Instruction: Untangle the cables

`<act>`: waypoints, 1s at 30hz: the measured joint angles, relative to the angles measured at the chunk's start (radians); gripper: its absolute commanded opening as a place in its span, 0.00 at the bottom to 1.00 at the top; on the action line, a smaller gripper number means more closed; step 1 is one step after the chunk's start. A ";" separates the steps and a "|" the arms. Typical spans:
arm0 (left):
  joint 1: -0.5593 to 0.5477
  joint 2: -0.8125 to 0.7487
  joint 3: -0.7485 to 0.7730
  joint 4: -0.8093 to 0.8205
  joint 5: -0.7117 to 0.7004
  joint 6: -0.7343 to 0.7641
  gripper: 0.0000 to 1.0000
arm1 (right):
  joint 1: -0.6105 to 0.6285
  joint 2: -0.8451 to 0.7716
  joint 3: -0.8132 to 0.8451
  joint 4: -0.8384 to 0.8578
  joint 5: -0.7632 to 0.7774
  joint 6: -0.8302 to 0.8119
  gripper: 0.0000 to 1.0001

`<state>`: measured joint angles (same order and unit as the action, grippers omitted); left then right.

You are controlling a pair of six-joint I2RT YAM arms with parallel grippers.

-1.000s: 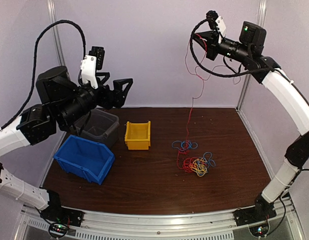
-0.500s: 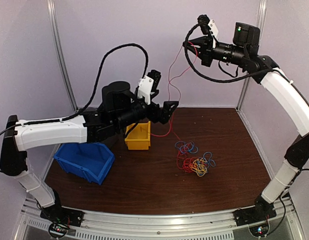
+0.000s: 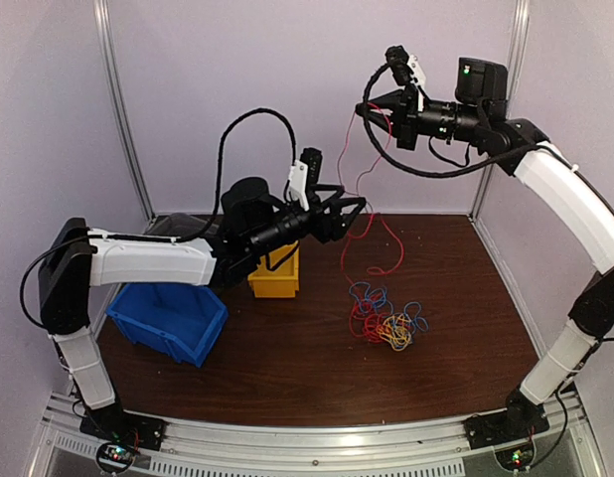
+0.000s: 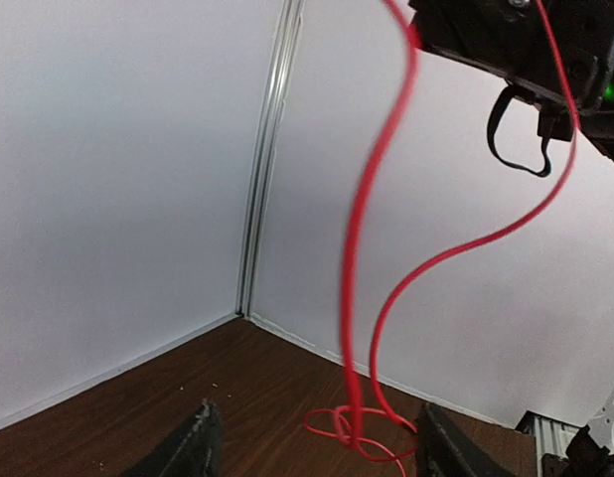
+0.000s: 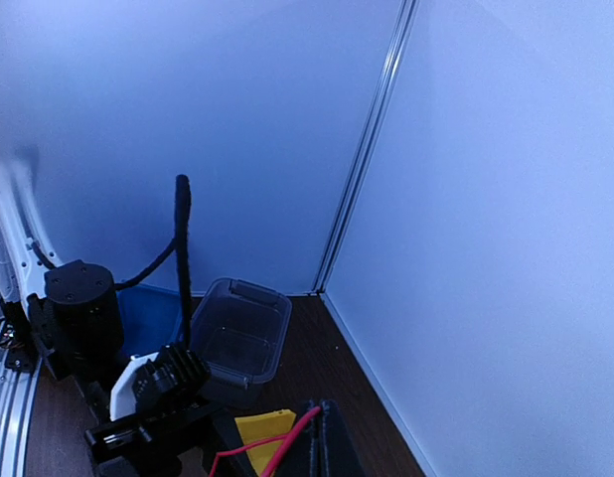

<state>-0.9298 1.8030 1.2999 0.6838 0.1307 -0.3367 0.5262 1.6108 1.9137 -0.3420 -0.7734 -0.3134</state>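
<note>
Currently, right tool [image 3: 372, 107] grips the red cable [image 4: 355, 258] aloft; left tool [image 3: 355, 207] stands open astride it. Close squarely on the strand, then draw away from the bundle [image 3: 388, 320].

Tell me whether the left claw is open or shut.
The left claw is open: its fingers stand wide apart, with the red cable hanging loose between them.

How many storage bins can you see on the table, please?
3. The blue bin sits front left; the yellow bin stands mid-table, partly behind the left arm; the clear tub is at the back left, mostly hidden by that arm from above.
</note>
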 measured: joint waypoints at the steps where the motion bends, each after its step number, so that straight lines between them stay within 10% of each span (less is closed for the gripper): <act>1: 0.015 0.018 0.002 0.014 0.026 -0.011 0.58 | 0.000 -0.003 -0.002 -0.001 -0.005 0.003 0.00; 11: 0.058 0.108 0.095 0.079 0.197 -0.051 0.36 | 0.000 -0.040 -0.021 -0.006 -0.035 0.009 0.00; 18: 0.055 0.135 0.128 0.104 0.249 -0.061 0.01 | 0.000 -0.040 -0.023 -0.005 -0.039 0.022 0.00; 22: 0.055 0.145 0.138 0.097 0.255 -0.066 0.00 | 0.000 -0.040 -0.026 -0.005 -0.038 0.026 0.00; 26: 0.055 0.143 0.153 0.039 0.248 -0.055 0.00 | -0.009 -0.045 -0.050 0.005 -0.022 0.033 0.38; 30: 0.056 0.135 0.257 -0.156 0.213 0.022 0.00 | -0.103 -0.107 -0.232 0.114 -0.048 0.116 0.53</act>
<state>-0.8742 1.9381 1.5574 0.5282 0.3435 -0.3149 0.4236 1.5040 1.6817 -0.2283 -0.8211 -0.1978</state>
